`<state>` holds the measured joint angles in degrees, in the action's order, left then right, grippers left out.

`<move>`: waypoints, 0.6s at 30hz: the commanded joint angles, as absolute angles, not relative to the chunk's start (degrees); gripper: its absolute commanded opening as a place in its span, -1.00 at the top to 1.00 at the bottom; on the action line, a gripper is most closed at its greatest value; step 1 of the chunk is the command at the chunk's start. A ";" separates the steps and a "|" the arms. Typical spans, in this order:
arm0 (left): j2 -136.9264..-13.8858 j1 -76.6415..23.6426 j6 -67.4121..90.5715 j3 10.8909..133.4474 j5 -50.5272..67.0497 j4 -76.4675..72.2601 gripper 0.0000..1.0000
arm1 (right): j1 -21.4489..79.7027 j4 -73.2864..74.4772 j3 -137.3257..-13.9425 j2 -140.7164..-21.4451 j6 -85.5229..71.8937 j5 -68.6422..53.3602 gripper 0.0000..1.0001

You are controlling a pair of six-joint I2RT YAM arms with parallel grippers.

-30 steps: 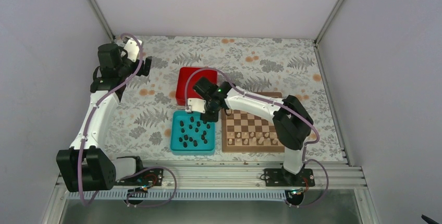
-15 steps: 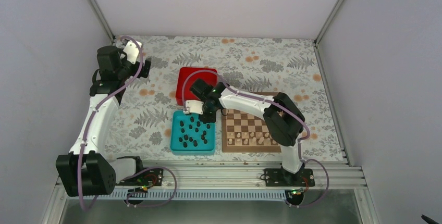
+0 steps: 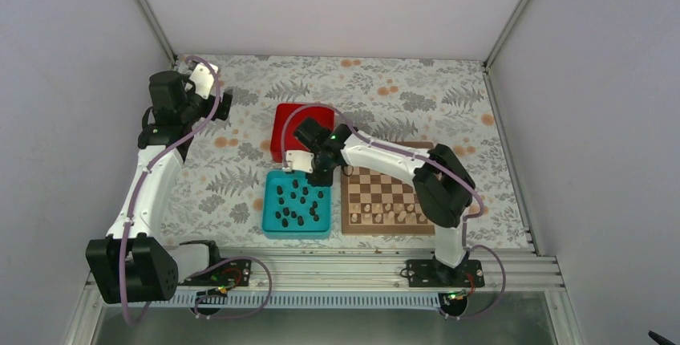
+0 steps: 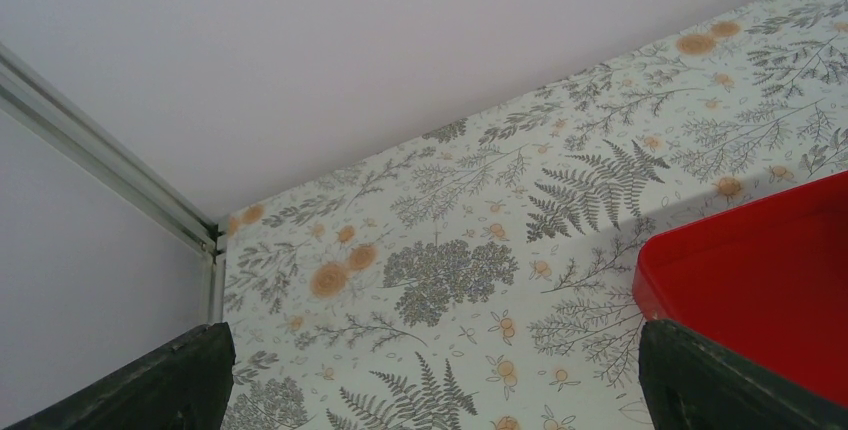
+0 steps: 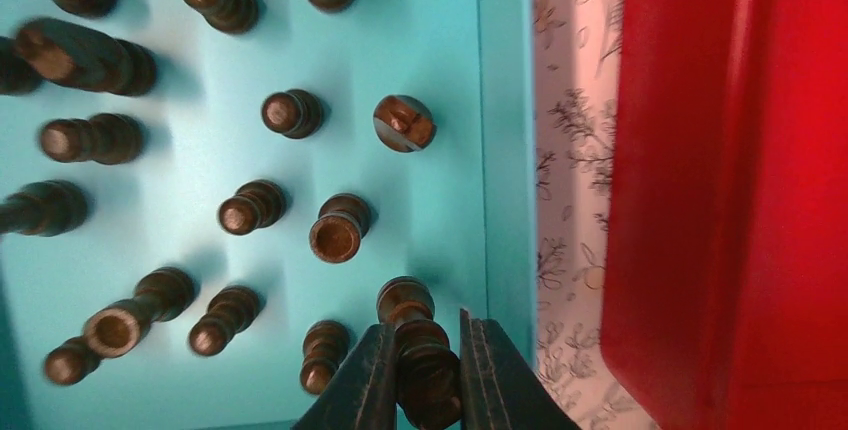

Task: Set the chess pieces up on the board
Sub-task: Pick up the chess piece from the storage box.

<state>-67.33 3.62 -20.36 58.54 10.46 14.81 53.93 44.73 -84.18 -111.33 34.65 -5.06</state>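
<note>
My right pincer (image 5: 428,375) is clamped on one dark chess piece (image 5: 408,308) in the teal tray (image 3: 269,215) by the worktop's near edge, the other dark chess pieces (image 5: 338,228) around it, so the chessboard (image 3: 389,187) alongside holds only cream pieces (image 3: 389,217) and, by my reckoning, nearly all the work is left.

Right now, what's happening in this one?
The right gripper is down in the teal tray, closed around one small dark brown chess piece near the tray's edge; the other dark pieces sit loose in the tray. The square wooden chessboard shows pale cream pieces along its near rows. The left gripper hangs open over the floral tablecloth beside the red square box.
</note>
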 commanded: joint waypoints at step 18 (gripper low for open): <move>-66.86 3.60 -20.57 58.38 9.30 12.88 -1.00 | 26.41 47.11 -83.90 -91.75 37.37 -9.84 0.92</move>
